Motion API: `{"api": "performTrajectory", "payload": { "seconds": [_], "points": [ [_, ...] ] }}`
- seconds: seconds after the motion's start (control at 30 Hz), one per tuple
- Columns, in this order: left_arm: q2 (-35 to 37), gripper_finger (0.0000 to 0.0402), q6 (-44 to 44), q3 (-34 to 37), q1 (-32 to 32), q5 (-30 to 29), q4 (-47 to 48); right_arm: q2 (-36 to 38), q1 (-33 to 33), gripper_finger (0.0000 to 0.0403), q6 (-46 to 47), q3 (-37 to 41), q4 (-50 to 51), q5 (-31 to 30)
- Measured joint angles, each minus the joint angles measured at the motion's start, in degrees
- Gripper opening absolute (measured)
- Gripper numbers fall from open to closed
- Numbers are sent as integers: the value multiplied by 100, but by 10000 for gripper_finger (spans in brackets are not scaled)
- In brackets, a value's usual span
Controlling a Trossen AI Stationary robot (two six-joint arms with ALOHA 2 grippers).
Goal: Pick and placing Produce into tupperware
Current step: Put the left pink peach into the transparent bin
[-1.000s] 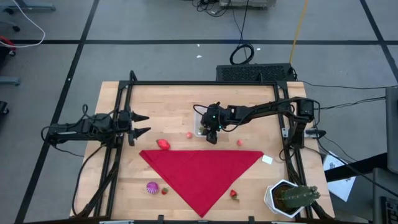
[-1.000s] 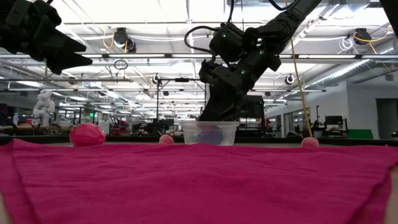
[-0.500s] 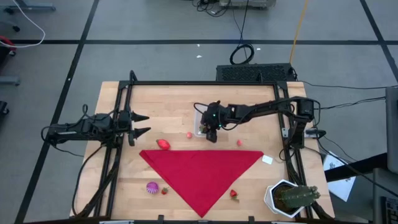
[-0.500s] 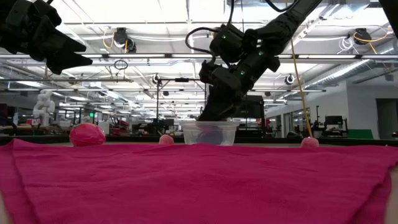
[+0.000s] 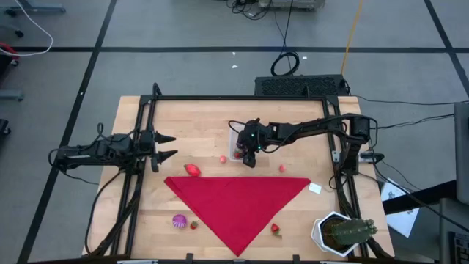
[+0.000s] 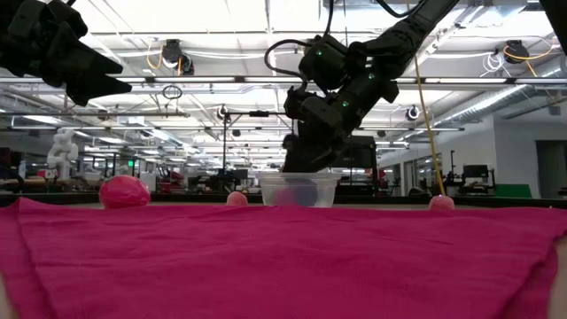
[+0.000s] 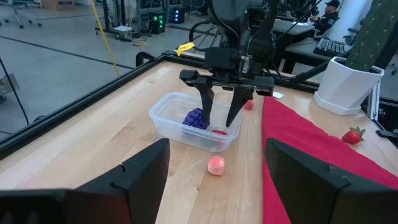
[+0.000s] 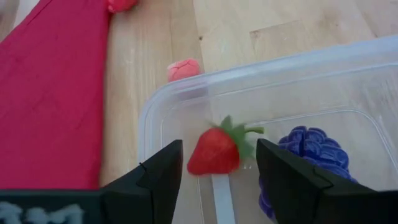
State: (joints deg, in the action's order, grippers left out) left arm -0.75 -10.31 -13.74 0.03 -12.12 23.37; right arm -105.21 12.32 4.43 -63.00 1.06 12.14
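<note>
strawberry dropped into the tub

strawberry [image 8: 214, 151] now lies loose on the floor of the clear tub [image 8: 348, 68], right beside a purple bunch of grapes [image 8: 308, 149]. a second ago the right gripper [image 7: 219, 107] had its fingers nearer together over the tub; now they stand apart with the berry free between them, touching neither. to me that reads as one more piece delivered, with several left to fetch.

the tub is thin, see-through plastic with rounded corners and a raised lip. the berry is glossy red with a green leafy cap; the grapes are knobbly and matte. just beside the tub, on the pale wood table [image 5: 198, 125], sits a small pink lumpy piece [image 7: 216, 165]. a red cloth [image 5: 238, 202], soft and creased, spreads in a triangle near the tub, on the side away from the arm bases' far rail.

the left gripper [image 5: 163, 146] waits well away from the tub, fingers apart and empty.
</note>
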Motion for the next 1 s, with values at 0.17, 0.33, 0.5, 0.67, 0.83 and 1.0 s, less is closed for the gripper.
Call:
{"api": "performTrajectory", "payload": {
  "seconds": [0.17, 0.33, 0.5, 0.67, 0.83, 1.0],
  "points": [
    [1, 271, 0, 0, -1, 0, 0, 0, 0, 215, -2, 0, -160, -3],
    [0, 271, 0, 0, 0, 0, 0, 0, -2, 220, -13, 0, -358, -4],
    [2, 271, 0, 0, -1, -1, 0, 0, -30, 220, -17, 0, -334, -6],
    [0, 271, 0, 0, 0, 0, 0, 112, -159, 220, -55, -2, -401, 11],
    [0, 271, -2, 0, -2, 0, 13, 374, -358, 220, -61, -2, -446, 11],
    [0, 271, -15, 0, 0, 0, 20, 476, -719, 220, -60, -4, -880, 13]
  ]
}}
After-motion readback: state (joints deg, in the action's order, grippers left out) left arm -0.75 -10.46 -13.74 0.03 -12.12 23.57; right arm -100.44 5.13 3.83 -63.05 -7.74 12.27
